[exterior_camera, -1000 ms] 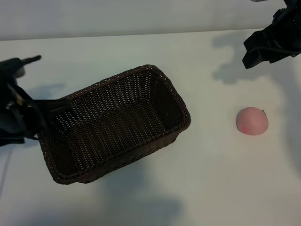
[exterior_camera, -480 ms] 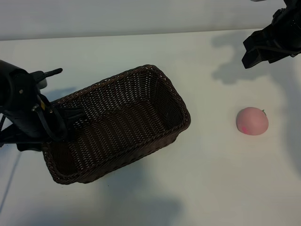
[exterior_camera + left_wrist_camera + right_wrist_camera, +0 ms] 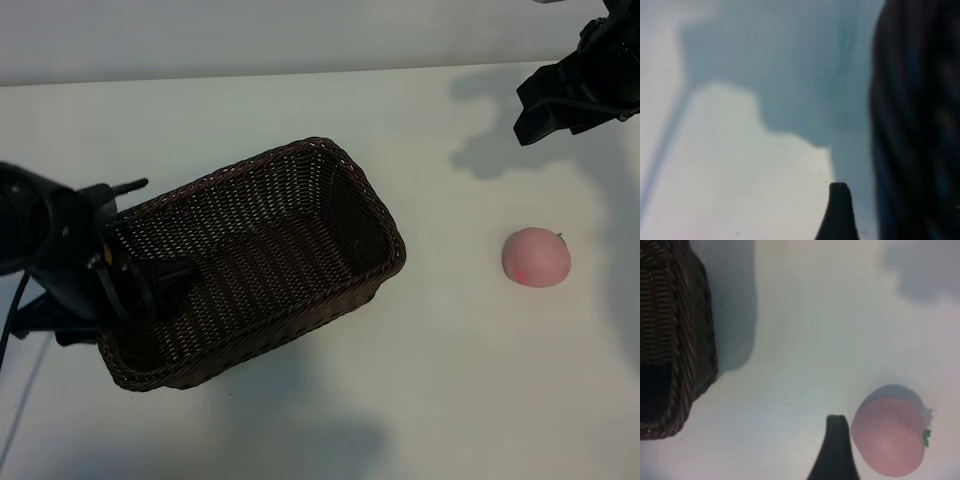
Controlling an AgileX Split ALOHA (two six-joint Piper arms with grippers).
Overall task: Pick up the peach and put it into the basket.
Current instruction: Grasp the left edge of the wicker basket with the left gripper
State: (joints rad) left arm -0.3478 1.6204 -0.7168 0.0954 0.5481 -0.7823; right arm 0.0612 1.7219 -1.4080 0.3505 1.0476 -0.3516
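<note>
The pink peach (image 3: 536,257) lies on the white table at the right, well apart from the dark brown wicker basket (image 3: 322,143) in the middle. My left gripper (image 3: 140,282) is at the basket's left end, open, with one dark part reaching inside over the rim. In the left wrist view one fingertip (image 3: 839,202) shows next to the dark basket wall (image 3: 920,125). My right gripper (image 3: 545,105) hangs open at the far right, above and behind the peach. The right wrist view shows one finger (image 3: 836,450) beside the peach (image 3: 890,440) and the basket's corner (image 3: 685,340).
The white table (image 3: 440,380) stretches bare between basket and peach and along the front. A pale wall runs behind the table's far edge (image 3: 300,72). A cable (image 3: 18,400) trails from the left arm at the near left.
My left arm has swung to the right and forward, from the table's left edge onto the basket's left end. The right arm, peach and basket have stayed put.
</note>
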